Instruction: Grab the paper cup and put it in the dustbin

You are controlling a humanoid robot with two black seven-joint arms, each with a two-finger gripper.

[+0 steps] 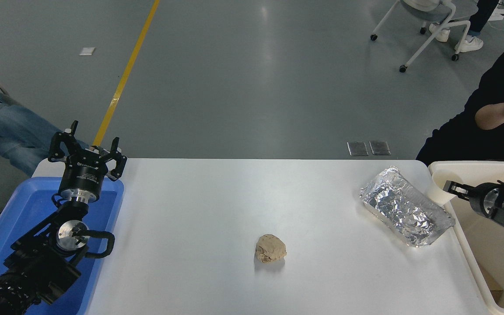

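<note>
Opening of black right gripper (pixel 451 187) impossible to tell; small cream-white tapered paper cup (pixel 435 192) likely light, crushable, best pinched mid-wall.

One head view only: set high on the robot's side, it faces forward and down across the white counter (pixel 217 210) to the floor beyond.

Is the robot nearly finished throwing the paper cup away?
Not yet. The paper cup shows at the table's right edge, besides a crumpled brown paper ball and a foil tray. The right claw hangs over the dustbin with its fingers closing on the cup, so the drop is still to come. Left to do: pulling that arm away. The left claw is parked at the blue tray.
</note>
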